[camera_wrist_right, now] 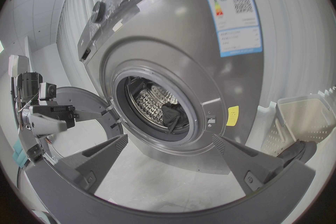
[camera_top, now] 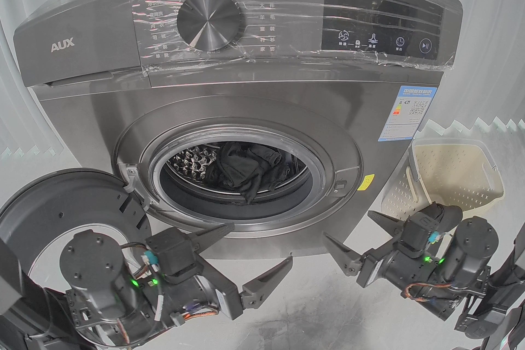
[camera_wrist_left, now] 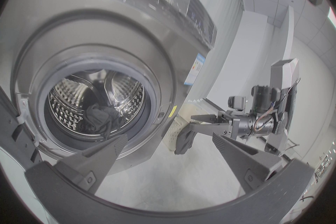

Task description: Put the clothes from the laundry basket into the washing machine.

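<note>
**Desk:** What are your claws doing?

**Operator:** I'm holding the left claw [camera_top: 261, 243] low over the floor [camera_top: 328, 313], in front of the washing machine [camera_top: 246, 94] and just below its round opening. Its jaws are standing wide apart and gripping nothing. From the left wrist view I'm looking over its left finger into the drum [camera_wrist_left: 101, 95].

**Desk:** And the other one?

**Operator:** I'm keeping the right claw [camera_top: 347, 224] low too, off the machine's lower right corner and well apart from the left one. It is also gaping with nothing between its jaws. Its tips are pointing toward the machine's front.

**Desk:** Where are the clothes sitting?

**Operator:** I'm seeing dark clothes [camera_top: 243, 168] lying in a heap inside the drum, with one fold drooping over the front lip of the opening. The door [camera_top: 49, 209] is hanging fully open on the machine's left side, behind my left arm.

**Desk:** And the laundry basket?

**Operator:** The laundry basket [camera_top: 481, 159] is resting on the floor just right of the machine, tilted so that I'm looking into its mouth from the head view. A dark garment [camera_wrist_left: 183, 140] is hanging at its front edge, near the right claw but not touching it. I'm also catching it beside the basket's lower corner [camera_wrist_right: 297, 151] in the right wrist view.
</note>
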### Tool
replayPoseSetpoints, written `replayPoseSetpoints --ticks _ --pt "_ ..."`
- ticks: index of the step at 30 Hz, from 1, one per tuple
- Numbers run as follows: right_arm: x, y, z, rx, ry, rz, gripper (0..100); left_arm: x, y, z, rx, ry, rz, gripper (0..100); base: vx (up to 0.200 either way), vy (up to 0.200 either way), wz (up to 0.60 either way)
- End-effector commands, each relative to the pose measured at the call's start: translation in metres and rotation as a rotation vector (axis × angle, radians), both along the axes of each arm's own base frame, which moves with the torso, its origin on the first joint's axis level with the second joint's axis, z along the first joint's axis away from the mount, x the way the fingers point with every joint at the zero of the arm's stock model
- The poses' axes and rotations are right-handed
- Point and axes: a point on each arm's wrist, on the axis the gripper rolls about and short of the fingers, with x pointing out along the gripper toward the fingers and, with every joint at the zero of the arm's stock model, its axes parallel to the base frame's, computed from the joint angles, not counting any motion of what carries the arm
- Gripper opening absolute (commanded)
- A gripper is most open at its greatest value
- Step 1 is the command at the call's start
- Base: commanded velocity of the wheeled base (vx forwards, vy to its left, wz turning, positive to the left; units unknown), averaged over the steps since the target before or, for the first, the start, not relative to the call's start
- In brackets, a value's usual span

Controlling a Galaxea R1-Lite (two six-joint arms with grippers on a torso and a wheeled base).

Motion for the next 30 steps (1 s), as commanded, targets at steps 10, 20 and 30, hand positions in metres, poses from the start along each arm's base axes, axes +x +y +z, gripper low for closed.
replayPoseSetpoints --ticks 10,20,30 --pt "-0.034 -0.069 0.027 0.031 -0.084 -0.128 100 -0.03 0.039 0.021 -0.1 -0.038 0.112 100 0.0 0.0 0.0" --pt "-0.055 -0.095 0.032 -0.046 -0.048 -0.176 100 -0.043 0.083 0.017 -0.054 -0.094 0.28 100 -0.1 0.0 0.0" --pt "-0.076 -0.117 0.03 -0.058 0.006 -0.243 100 -0.066 0.124 0.022 0.019 -0.125 0.365 100 -0.2 0.0 0.0"
